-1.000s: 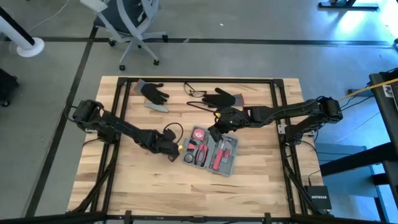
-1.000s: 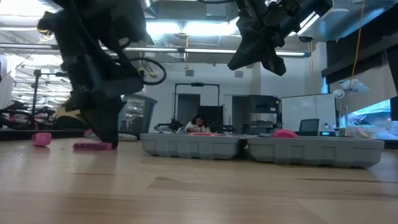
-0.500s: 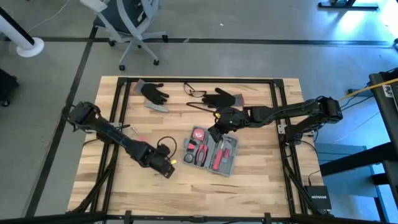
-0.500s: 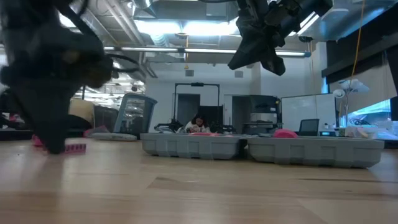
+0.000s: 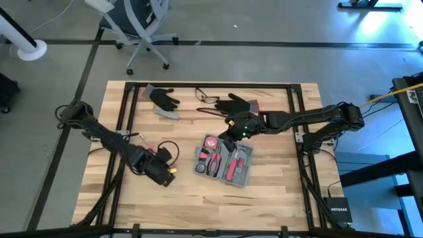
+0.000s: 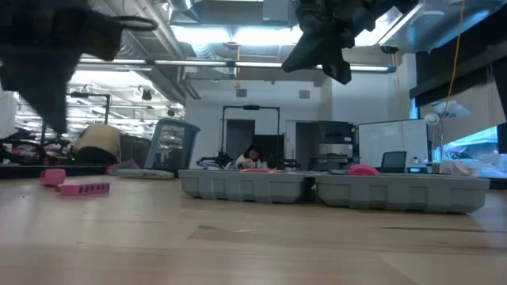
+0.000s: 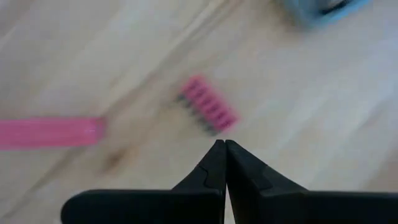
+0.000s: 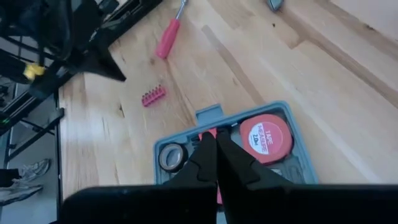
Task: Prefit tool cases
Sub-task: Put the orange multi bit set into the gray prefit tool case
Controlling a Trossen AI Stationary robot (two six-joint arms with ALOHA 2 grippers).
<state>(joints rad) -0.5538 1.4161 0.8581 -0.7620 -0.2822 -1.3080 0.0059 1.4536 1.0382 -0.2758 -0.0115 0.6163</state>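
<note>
Seen from its own wrist, the left claw (image 7: 222,149) has its fingers pressed together on nothing, above bare counter (image 7: 298,99) near a small pink bit holder (image 7: 207,113) and a pink handle (image 7: 50,132). The high view places that claw (image 5: 165,177) well left of the tool case (image 5: 223,158), which lies open mid-counter. The right claw (image 8: 214,144), also pinched together and empty, hangs over the case's far edge; its wrist view shows the tape measure (image 8: 266,137) and the red screwdriver (image 8: 169,34) beyond.
</note>
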